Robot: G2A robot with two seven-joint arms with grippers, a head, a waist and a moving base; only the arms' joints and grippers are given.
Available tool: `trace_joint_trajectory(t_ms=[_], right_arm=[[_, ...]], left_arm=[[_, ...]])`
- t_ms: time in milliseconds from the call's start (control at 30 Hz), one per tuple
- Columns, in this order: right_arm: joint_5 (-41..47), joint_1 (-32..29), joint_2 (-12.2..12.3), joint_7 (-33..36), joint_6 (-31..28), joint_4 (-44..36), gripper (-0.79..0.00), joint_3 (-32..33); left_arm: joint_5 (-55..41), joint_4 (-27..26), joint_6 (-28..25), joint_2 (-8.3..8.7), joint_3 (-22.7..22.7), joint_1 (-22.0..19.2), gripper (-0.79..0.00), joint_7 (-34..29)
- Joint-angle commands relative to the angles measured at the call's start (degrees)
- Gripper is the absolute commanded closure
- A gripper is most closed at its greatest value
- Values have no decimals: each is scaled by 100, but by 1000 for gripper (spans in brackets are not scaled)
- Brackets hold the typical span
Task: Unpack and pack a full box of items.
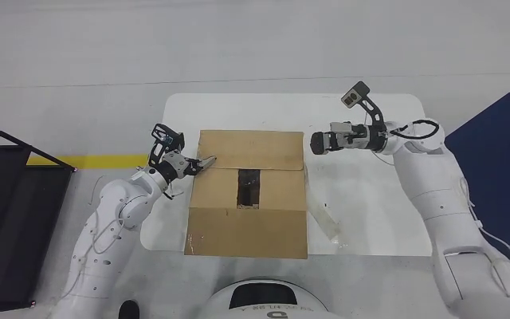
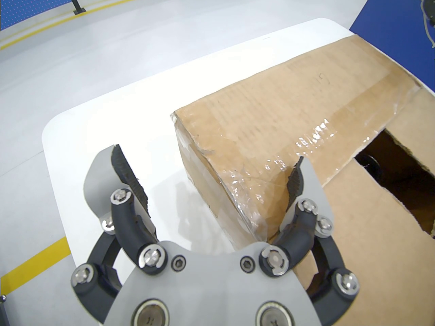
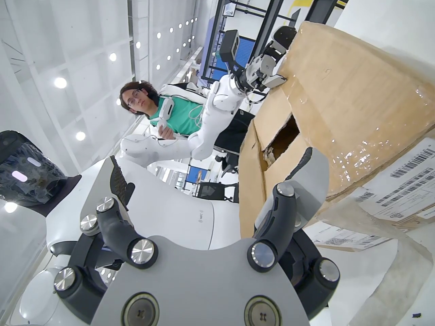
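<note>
Box (image 1: pixel 247 231) on table (image 1: pixel 358 199) between left claw (image 1: pixel 209 162) and right claw (image 1: pixel 311 143); perhaps items (image 1: pixel 249 191) inside.

Box (image 1: pixel 247 195) flaps sit nearly shut; the narrow dark slot (image 1: pixel 249 190) mid-top is the one opening. Wide table (image 1: pixel 362 209) margin right of the box, with a clear strip (image 1: pixel 328 219) lying on it. Left margin thin.

The box (image 2: pixel 289 103) is showing matt brown cardboard, with clear tape (image 2: pixel 312 135) gleaming glossy and wrinkled along its seam and white paper labels (image 3: pixel 404 184) lying matt on its side. The table (image 2: pixel 112 110) is shining smooth and white, while the left gripper (image 2: pixel 209 154) is showing brushed metal fingers (image 2: pixel 97 178) lined with rough black pads (image 2: pixel 128 171).
</note>
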Motion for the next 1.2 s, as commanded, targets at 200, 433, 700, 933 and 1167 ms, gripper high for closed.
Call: trace_joint_trajectory(t_ms=[200, 433, 700, 933, 1167], right_arm=[[-1300, -851, 590, 1, 612, -1619, -785, -552], [-860, -1565, 1178, 1, 378, -2427, -785, -251], [-615, -2042, 1666, 1, 341, -2820, -785, -338], [-181, -1749, 1794, 1, 600, -2718, -785, -1013], [-52, -1451, 1800, 1, 569, -2387, -785, -1538]], left_arm=[[0, 0, 0, 0, 0, 0, -785, 0], [0, 0, 0, 0, 0, 0, -785, 0], [0, 0, 0, 0, 0, 0, -785, 0], [0, 0, 0, 0, 0, 0, -785, 0], [0, 0, 0, 0, 0, 0, -785, 0]])
